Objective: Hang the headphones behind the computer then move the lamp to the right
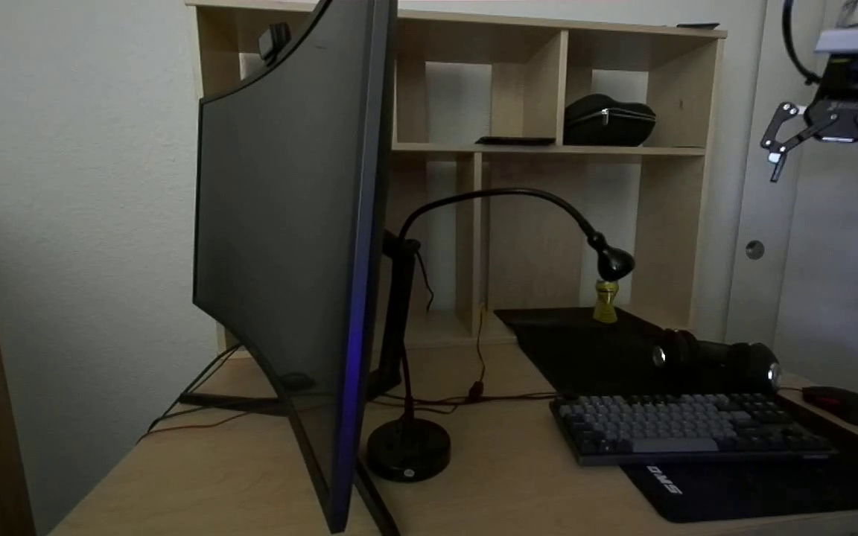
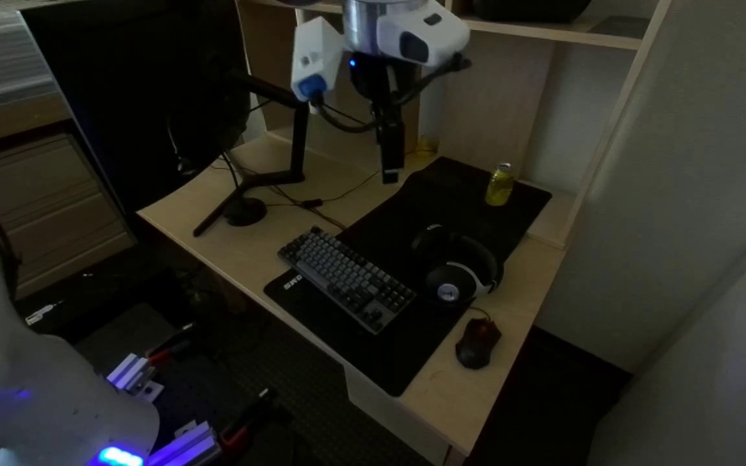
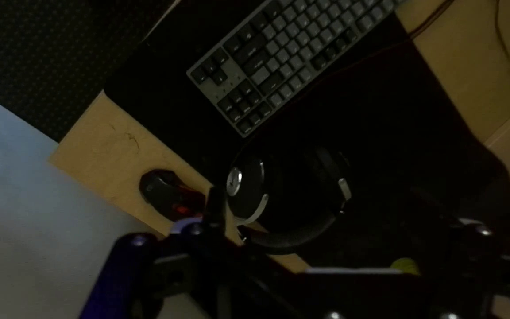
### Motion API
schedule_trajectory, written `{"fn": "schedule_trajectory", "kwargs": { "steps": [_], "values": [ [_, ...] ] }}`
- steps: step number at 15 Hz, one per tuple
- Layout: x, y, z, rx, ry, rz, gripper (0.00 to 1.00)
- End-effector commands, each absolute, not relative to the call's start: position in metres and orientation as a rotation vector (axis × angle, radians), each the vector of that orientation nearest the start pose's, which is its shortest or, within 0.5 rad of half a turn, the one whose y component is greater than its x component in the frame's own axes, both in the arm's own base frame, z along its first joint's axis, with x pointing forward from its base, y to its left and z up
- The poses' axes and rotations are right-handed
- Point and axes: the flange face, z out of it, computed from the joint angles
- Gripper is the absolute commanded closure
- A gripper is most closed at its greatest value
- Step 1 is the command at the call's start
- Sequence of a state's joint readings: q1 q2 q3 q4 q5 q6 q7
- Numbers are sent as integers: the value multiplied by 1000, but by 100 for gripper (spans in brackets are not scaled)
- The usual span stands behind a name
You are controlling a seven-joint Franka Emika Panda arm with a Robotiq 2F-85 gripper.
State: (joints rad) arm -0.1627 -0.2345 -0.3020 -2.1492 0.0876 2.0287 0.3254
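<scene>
Your end effector (image 1: 822, 177) is released: two fingers spread well apart, upper right of the frame in an exterior view, high above the surface (image 1: 503, 476).

Your over-ear headphones (image 2: 452, 277) lie right of centre in an exterior view, on the black desk mat (image 2: 373, 362), one ear cup showing a round pale badge. In the wrist view you have them just below the middle, headband toward the bottom of the frame; the fingers along the bottom there are dark and blurred.

Your keyboard (image 1: 686, 428) sits lower right in an exterior view, partly on the mat, near the headphones. The black mouse (image 2: 478, 343) with red accents lies on bare wood just beside the mat, lower right of the frame.

Curved monitor (image 1: 287, 208): left to centre of the frame, screen seen at a slant, blue-purple strip down its right-hand edge.

Gooseneck desk lamp (image 1: 408, 449): round base below centre, standing just beside the monitor's stand; you cannot tell whether the two touch. The neck arches to the right, and from this angle the head lines up above the yellow drink can (image 1: 605, 304), which stands upright on the mat.

Black zip case (image 1: 609, 123): upper right compartment of the wooden shelf unit (image 1: 671, 231).
</scene>
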Motion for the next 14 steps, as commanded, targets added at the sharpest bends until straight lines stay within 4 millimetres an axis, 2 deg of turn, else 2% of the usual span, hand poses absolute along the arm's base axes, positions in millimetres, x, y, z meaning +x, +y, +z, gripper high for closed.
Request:
{"fn": "schedule_trajectory", "kwargs": {
  "steps": [1, 3, 5, 6, 8, 14],
  "values": [
    [456, -236, 498, -2715, 1264, -140, 0],
    [469, -242, 488, -2718, 1286, -116, 0],
    [468, -238, 492, -2719, 1275, -126, 0],
    [485, -247, 477, -2681, 1408, -16, 0],
    [511, -276, 461, -2584, 1529, 44, 0],
    [555, -358, 433, -2272, 1922, 94, 0]
  ]
}}
